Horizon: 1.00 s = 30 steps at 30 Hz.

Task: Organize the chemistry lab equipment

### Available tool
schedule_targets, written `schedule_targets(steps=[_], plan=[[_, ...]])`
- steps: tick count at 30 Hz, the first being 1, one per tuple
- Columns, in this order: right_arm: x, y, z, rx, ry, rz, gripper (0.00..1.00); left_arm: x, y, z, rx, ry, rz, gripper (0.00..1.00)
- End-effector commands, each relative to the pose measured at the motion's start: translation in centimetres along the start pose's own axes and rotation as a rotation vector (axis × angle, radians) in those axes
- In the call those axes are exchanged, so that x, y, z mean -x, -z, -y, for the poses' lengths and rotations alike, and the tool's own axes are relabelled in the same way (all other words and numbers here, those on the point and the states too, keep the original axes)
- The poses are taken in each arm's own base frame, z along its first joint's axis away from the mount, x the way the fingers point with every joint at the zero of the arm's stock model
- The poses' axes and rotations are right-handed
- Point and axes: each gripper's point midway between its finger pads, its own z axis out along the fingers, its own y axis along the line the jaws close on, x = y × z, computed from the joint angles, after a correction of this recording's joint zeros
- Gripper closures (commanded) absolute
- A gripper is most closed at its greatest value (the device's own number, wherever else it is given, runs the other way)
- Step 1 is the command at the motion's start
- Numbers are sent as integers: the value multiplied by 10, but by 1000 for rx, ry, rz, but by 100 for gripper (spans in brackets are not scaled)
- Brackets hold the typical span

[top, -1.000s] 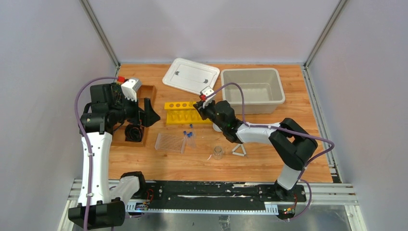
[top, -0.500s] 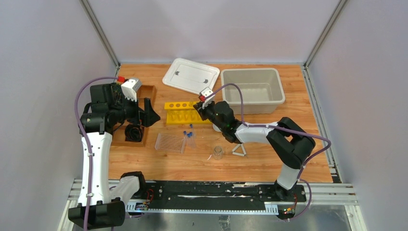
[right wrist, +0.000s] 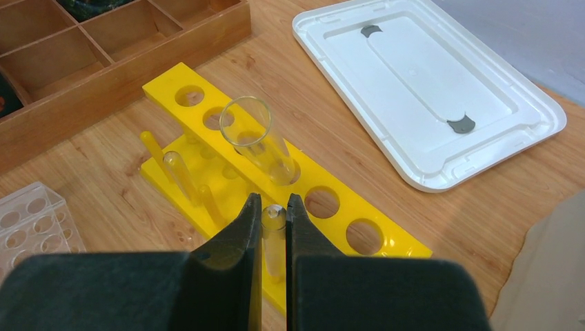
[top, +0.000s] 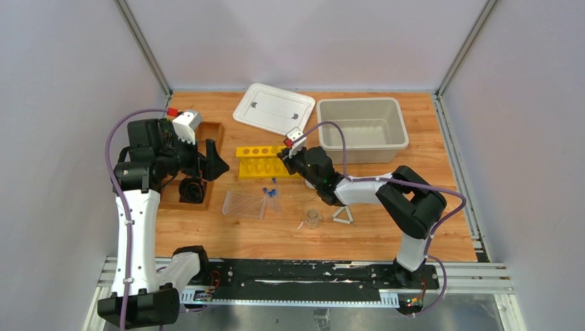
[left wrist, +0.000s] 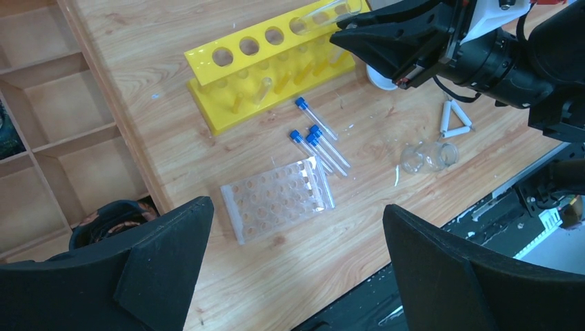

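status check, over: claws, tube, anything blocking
Left claw open, hovering by wooden compartment tray. Right claw shut on small clear tube at yellow plastic holed rack. Larger clear glass tube leaning in next hole, close alongside.

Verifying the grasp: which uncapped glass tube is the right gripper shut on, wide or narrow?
The narrow tube, pinched in the right gripper over the yellow rack. The wide tube leans in a rack hole, ungripped.
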Motion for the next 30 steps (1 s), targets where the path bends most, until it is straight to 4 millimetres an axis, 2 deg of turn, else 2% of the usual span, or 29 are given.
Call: schedule_targets(steps=[1, 6, 12, 17, 21, 25, 30], plan=[[4, -5, 5, -36, -16, 23, 100, 13, 7, 1, 16, -28, 39, 0], [-4, -5, 7, -46, -20, 11, 100, 14, 7, 1, 17, -29, 40, 0], [-3, -4, 7, -46, -44, 8, 100, 16, 8, 0, 19, -31, 43, 0], [8, -1, 3, -23, -83, 2, 74, 16, 8, 1, 17, -34, 45, 0], [20, 7, 5, -36, -114, 3, 60, 17, 9, 2, 18, -32, 48, 0], [35, 18, 6, -54, -136, 8, 53, 17, 10, 3, 16, -34, 53, 0], [51, 31, -4, -56, -123, -25, 50, 16, 12, 4, 21, -33, 54, 0]])
